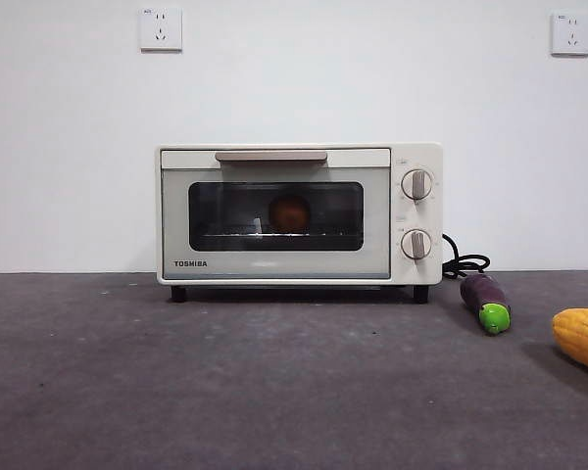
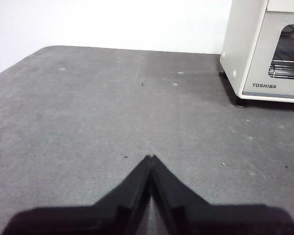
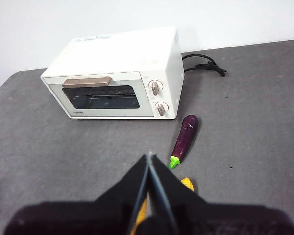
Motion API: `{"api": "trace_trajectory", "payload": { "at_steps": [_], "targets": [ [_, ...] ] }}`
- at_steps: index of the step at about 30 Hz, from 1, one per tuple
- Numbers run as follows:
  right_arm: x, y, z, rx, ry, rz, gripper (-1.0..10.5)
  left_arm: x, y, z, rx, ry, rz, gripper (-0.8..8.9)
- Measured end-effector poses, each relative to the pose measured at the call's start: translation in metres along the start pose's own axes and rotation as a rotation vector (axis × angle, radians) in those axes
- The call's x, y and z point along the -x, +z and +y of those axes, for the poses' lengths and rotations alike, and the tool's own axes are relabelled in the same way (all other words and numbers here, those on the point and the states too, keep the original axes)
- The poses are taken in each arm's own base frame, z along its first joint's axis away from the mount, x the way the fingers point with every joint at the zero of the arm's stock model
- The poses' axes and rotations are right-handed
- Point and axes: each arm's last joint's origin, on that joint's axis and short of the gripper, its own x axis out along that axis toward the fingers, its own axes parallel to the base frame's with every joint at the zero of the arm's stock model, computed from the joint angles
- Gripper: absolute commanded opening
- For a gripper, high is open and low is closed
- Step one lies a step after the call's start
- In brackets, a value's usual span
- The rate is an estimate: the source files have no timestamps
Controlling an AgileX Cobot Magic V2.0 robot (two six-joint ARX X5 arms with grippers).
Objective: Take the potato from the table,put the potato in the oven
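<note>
The cream-white oven [image 1: 299, 213] stands at the back of the table [image 1: 176, 382] with its glass door shut. Through the glass I see the round orange-brown potato [image 1: 290, 213] resting on the rack inside. My left gripper [image 2: 151, 157] is shut and empty, hovering over bare table to the oven's [image 2: 264, 49] left. My right gripper [image 3: 150, 155] is also shut and empty, held high in front of the oven [image 3: 118, 73], above the corn. Neither arm shows in the front view.
A purple eggplant [image 1: 486, 300] with a green end lies right of the oven, beside the black cord [image 1: 463, 262]. A yellow corn cob [image 1: 582, 337] lies at the right edge. Two wall sockets [image 1: 161, 29] sit high on the white wall.
</note>
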Motion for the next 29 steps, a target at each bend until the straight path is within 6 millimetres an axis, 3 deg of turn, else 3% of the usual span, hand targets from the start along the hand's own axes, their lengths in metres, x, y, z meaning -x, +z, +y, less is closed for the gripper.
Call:
{"api": "trace_trajectory", "payload": {
  "at_steps": [29],
  "targets": [
    [0.0, 0.0, -0.0001, 0.016, -0.003, -0.002, 0.0, -0.0002, 0.0011, -0.0001, 0.013, -0.001, -0.011, -0.02]
  ]
}}
